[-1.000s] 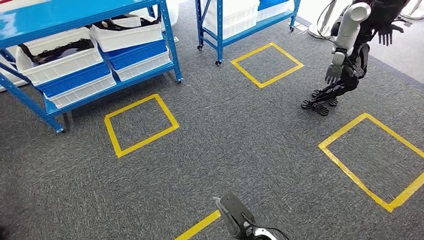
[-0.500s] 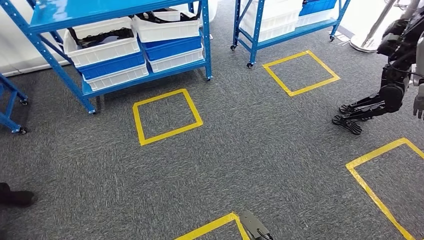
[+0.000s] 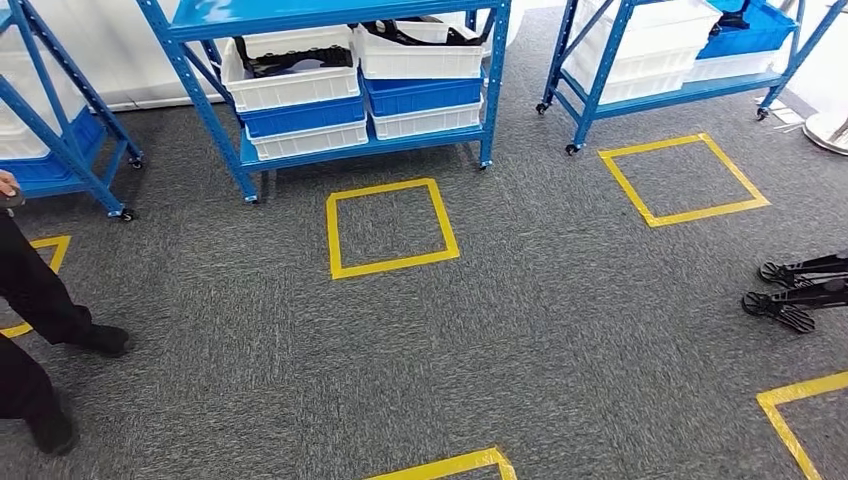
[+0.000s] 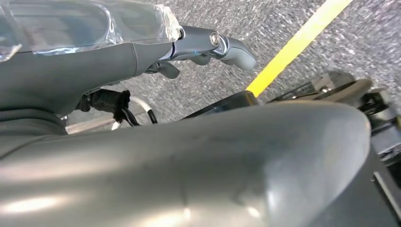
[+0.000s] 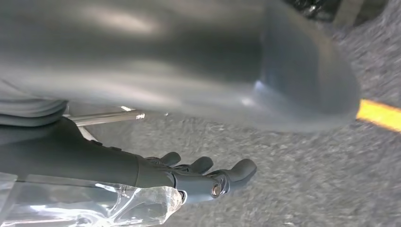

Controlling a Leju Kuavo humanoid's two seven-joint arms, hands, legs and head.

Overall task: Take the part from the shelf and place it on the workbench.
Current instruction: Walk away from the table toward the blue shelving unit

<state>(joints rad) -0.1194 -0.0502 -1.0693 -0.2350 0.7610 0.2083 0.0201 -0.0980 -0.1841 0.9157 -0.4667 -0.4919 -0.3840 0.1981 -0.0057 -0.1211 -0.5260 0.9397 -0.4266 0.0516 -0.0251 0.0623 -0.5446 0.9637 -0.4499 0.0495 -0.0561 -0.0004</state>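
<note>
- Facing the blue shelf (image 3: 340,150) across grey carpet, the head view looks at a yellow taped square (image 3: 390,228) on the floor just in front of it; this square probably marks where to stand for picking.
- Part (image 3: 295,66): a dark, strap-like piece lying in the left white bin (image 3: 290,88) on the far lower shelf level. Its long axis appears to run left to right along the bin. Which end points where cannot be told at this range. A similar dark piece lies in the white bin (image 3: 420,58) just to its right.
- Left hand (image 4: 208,47): hangs beside the body over the carpet, fingers loosely apart and holding nothing, well apart from the shelf.
- Right hand (image 5: 208,175): likewise hanging at the side, fingers slightly curled yet separated, empty.
- Both arms seem kept low because the robot is judged to be in the approach stage, with no reach begun.
- Person (image 3: 35,330): dark legs and shoes at the near left.
- Second robot's feet (image 3: 795,290): at the right edge.
</note>
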